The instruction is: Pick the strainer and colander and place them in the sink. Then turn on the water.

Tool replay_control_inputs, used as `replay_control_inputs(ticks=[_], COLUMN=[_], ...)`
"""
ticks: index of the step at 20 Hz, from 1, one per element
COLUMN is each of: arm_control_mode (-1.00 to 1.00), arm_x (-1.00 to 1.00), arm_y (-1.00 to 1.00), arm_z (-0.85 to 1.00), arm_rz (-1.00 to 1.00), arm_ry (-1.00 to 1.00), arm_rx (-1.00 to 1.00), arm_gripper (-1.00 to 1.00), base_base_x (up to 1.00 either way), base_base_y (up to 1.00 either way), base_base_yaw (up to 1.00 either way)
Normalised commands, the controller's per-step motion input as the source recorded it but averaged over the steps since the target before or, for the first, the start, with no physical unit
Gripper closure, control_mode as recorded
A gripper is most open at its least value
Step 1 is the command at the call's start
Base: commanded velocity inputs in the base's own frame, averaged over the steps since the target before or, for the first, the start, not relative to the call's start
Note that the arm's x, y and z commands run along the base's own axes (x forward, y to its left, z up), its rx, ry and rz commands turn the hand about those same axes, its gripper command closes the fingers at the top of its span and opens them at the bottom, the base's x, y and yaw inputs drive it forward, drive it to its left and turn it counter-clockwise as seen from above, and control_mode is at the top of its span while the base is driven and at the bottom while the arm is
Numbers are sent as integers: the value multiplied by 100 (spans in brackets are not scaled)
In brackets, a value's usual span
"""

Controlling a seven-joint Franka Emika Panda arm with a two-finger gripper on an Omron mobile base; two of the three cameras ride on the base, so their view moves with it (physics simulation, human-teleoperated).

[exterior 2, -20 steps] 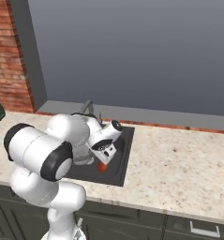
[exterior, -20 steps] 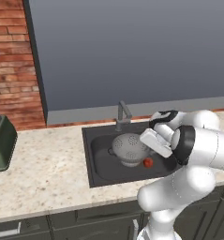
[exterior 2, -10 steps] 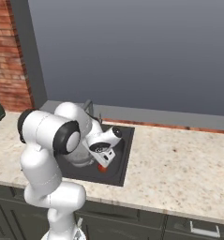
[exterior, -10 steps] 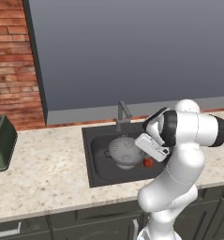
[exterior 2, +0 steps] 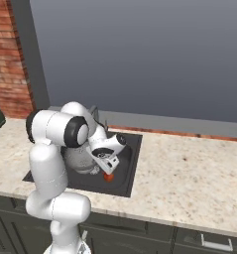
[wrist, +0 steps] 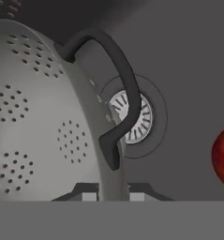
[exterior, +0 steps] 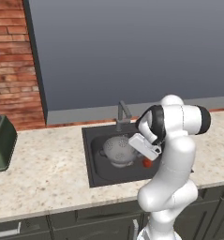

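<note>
The colander [exterior: 116,149] [exterior 2: 79,159], a grey perforated bowl with dark handles, is tilted low inside the dark sink [exterior: 95,174] [exterior 2: 131,163]. In the hand view the colander [wrist: 38,117] is at the left, and one dark handle arcs over the round drain [wrist: 138,117]. My gripper [exterior: 135,143] [exterior 2: 99,164] [wrist: 113,195] is down in the basin, shut on the colander's rim just below that handle. The grey faucet [exterior: 123,112] [exterior 2: 94,113] stands at the rear edge, and no water runs from it. The strainer is in view.
A red round fruit [exterior: 146,163] [exterior 2: 108,177] [wrist: 223,154] lies on the sink floor beside the colander. A dark green appliance [exterior: 1,143] stands on the speckled counter at far left. Brick wall [exterior: 15,70] backs the left side.
The arm has folded upright, swinging its elbow up and over. The hand with the colander has shifted slightly left and lower in the sink.
</note>
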Motion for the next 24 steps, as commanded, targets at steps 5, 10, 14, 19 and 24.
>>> replay_control_inputs(ticks=[5,10,14,19,24], arm_control_mode=[-100,-100,-100,-100,-100], arm_x=[38,37,38,4,-85], arm_y=[27,24,12,11,7], arm_z=[-15,-21,-33,-13,10], arm_rz=[0,0,0,-1,-6], arm_ry=[-4,-2,0,0,-2], arm_rx=[0,0,0,0,7], arm_gripper=[100,100,100,100,100], base_base_x=[0,0,0,0,0], base_base_y=[0,0,0,0,0], base_base_yaw=[0,0,0,0,0])
